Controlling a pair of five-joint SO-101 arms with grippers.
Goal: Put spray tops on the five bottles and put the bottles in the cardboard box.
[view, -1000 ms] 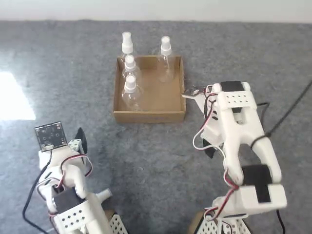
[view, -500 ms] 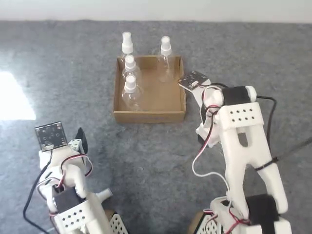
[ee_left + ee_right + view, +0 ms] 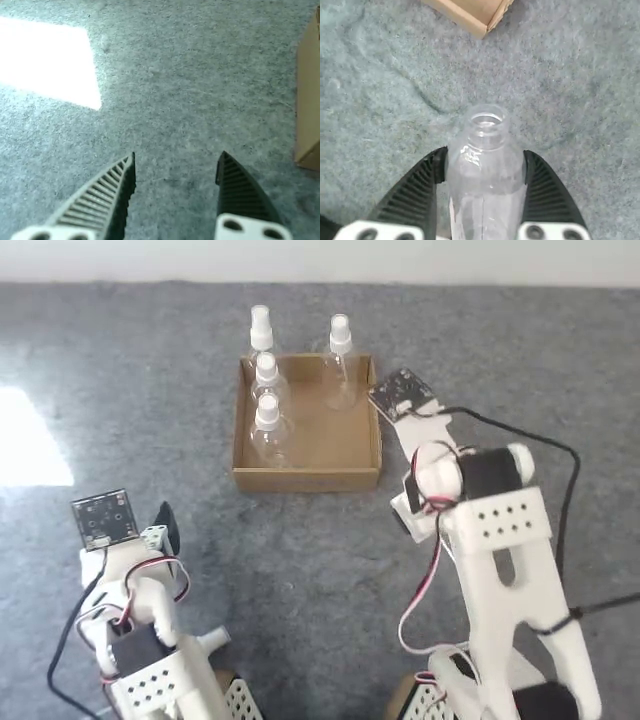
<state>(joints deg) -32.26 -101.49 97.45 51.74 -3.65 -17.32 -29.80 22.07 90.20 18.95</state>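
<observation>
Bottle (image 3: 486, 172), neck open and lacking its spray top, pinched in the right gripper (image 3: 484, 157) off the cardboard box's (image 3: 470, 12) corner, likely awaiting capping; left gripper (image 3: 178, 156) spread over the bench (image 3: 200, 75).

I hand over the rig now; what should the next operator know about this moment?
Left gripper: open, empty, over the grey mat.
Right gripper: fingers shut on the uncapped bottle, near the cardboard box.
Done: four capped bottles stand at the box, at least three inside.
To do: spray top on the held bottle, then box it.
</observation>
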